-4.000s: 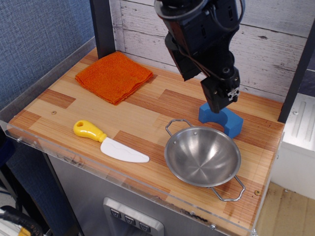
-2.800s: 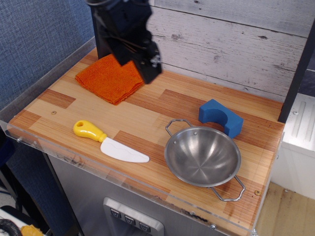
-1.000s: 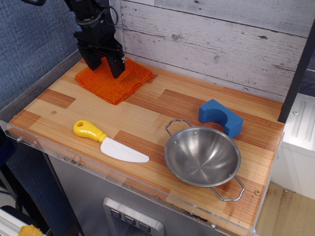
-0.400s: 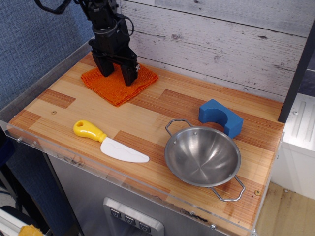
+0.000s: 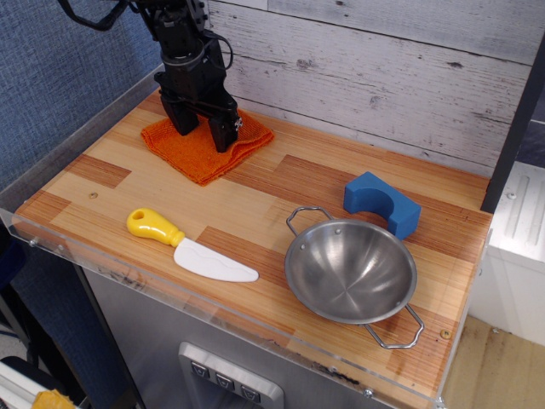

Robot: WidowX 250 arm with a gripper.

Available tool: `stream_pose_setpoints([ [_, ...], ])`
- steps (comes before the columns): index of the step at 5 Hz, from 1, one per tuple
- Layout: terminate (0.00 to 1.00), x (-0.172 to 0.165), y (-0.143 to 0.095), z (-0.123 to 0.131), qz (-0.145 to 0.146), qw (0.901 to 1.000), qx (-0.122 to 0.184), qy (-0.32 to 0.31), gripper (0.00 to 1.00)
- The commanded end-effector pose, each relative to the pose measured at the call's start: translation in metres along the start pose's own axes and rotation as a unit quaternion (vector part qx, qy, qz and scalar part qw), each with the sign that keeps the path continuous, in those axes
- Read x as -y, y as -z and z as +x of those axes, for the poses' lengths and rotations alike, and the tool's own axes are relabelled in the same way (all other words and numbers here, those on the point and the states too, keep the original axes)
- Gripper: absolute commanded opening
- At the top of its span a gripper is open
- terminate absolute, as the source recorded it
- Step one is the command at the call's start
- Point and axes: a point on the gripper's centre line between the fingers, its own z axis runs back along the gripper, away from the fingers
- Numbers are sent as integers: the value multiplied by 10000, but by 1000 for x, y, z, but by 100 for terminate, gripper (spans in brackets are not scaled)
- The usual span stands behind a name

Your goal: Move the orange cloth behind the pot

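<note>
Pincer [image 5: 204,128] sits spread open on the orange cloth [image 5: 207,145], gripping nothing; it could pinch just one layer and unfold heading toward the pot [image 5: 350,273].

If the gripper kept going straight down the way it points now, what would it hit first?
The orange cloth: the gripper points down with fingers spread right over it, apparently touching already, though depth is unclear.

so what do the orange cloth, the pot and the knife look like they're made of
The orange cloth looks like a knitted or woven fabric: fine ribbed texture, matte, folded layers at its edges. The pot looks like polished stainless steel, with mirror-like reflections and thin wire loop handles. The knife appears to be plastic, likely a toy: glossy yellow handle, flat opaque white blade.
</note>
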Motion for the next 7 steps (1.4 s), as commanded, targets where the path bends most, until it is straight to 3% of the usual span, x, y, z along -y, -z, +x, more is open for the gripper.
stream_pose_setpoints([
  [1, 0, 35, -13, 12, -108, 9991, 186, 373, 100],
  [4, 0, 134, 9, 38, -429, 9893, 39, 1394, 100],
  [6, 0, 212, 18, 43, -616, 9698, -88, 2360, 100],
  [7, 0, 240, 11, 37, -685, 9600, -97, 2715, 100],
])
